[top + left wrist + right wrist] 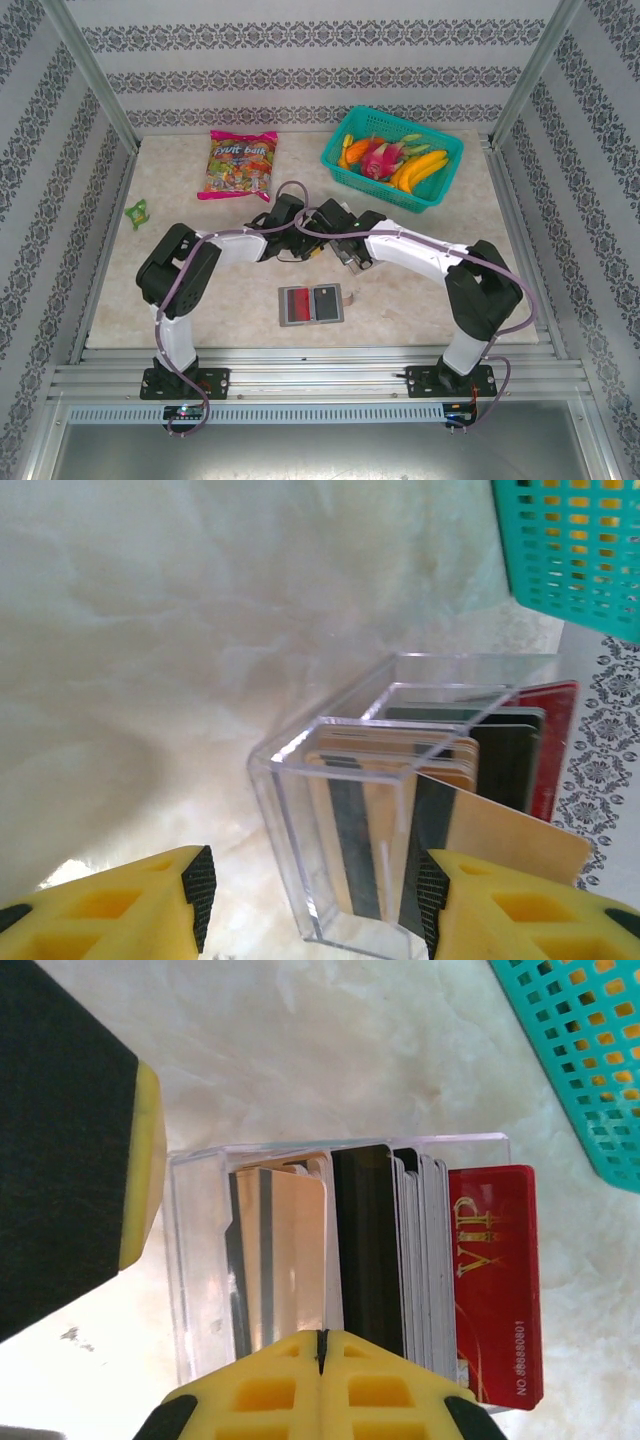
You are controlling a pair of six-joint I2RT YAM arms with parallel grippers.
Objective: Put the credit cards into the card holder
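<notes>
My left gripper (315, 890) sits open around the clear plastic box (280, 820) to steady it. My right gripper (320, 1352) is shut over its thin coloured cards (370, 1240), maybe pinching one.

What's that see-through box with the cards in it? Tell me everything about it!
The card holder is a clear, hard-looking plastic box with an open top and stepped sections. It stands on the pale marbled table near the teal basket. Credit cards stand upright in it: tan, black and grey, and a red VIP card stands at its end. The left gripper straddles its near corner, jaws apart.
</notes>
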